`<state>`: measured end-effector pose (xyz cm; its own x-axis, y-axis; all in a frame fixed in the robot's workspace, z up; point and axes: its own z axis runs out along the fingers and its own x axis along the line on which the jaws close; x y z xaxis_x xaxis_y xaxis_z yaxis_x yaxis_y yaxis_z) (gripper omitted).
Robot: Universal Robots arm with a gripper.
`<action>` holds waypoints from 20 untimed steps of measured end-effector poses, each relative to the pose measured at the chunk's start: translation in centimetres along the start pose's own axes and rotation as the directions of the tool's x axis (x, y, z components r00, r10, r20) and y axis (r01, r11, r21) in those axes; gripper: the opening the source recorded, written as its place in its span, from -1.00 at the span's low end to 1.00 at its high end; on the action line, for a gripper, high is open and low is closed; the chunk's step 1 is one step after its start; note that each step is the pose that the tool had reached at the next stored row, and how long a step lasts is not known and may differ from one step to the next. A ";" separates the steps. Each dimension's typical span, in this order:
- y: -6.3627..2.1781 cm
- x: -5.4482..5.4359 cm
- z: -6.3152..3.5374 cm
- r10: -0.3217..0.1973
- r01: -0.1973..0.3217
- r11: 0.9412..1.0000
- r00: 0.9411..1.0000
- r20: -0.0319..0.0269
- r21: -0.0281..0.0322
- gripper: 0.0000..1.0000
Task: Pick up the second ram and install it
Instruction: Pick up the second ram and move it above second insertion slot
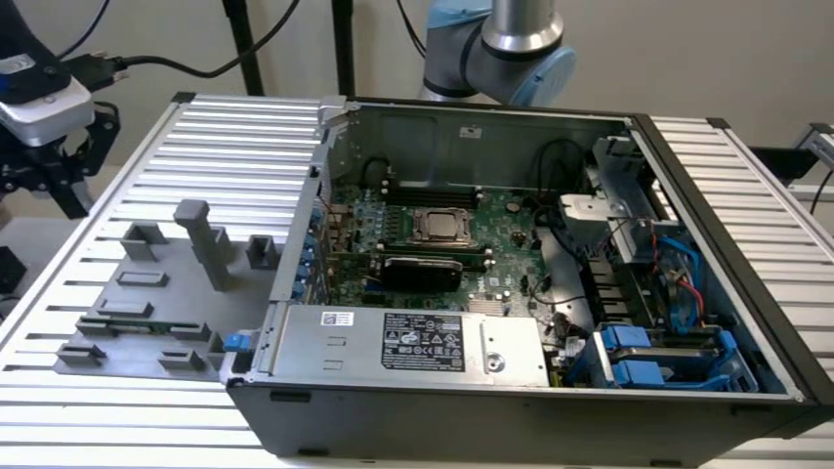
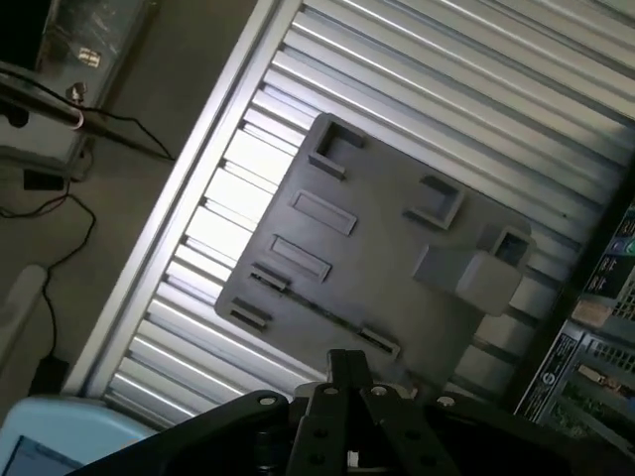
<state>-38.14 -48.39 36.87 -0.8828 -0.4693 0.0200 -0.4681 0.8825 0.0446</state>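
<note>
The second ram (image 1: 141,326) is a thin green stick lying in grey holder blocks near the front of the grey holder plate (image 1: 137,293), at the exterior view's left. In the wrist view it shows edge-on as a thin dark strip (image 2: 322,312) on the same plate (image 2: 377,238). My gripper (image 1: 65,191) hangs above the table's far left edge, well apart from the ram and higher than it. Its black fingers (image 2: 347,377) are shut together with nothing between them.
An open computer case (image 1: 729,244) fills the middle and right of the ribbed table (image 1: 248,127), with the green motherboard (image 1: 502,239) and long black memory slots (image 1: 431,191) inside. A tall grey post (image 1: 206,244) stands on the holder plate. Cables hang behind at left.
</note>
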 end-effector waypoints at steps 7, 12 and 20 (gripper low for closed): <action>-0.01 0.0 0.26 -0.128 0.128 0.992 0.992 -0.006 0.002 -0.79; -0.02 0.0 0.48 -0.216 0.217 0.976 0.976 -0.010 0.003 -0.79; -0.04 0.0 0.90 -0.356 0.356 0.935 0.934 -0.017 0.004 -0.79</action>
<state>-38.15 -48.39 35.97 -0.6579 -0.7529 0.0201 -0.7517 0.6580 0.0446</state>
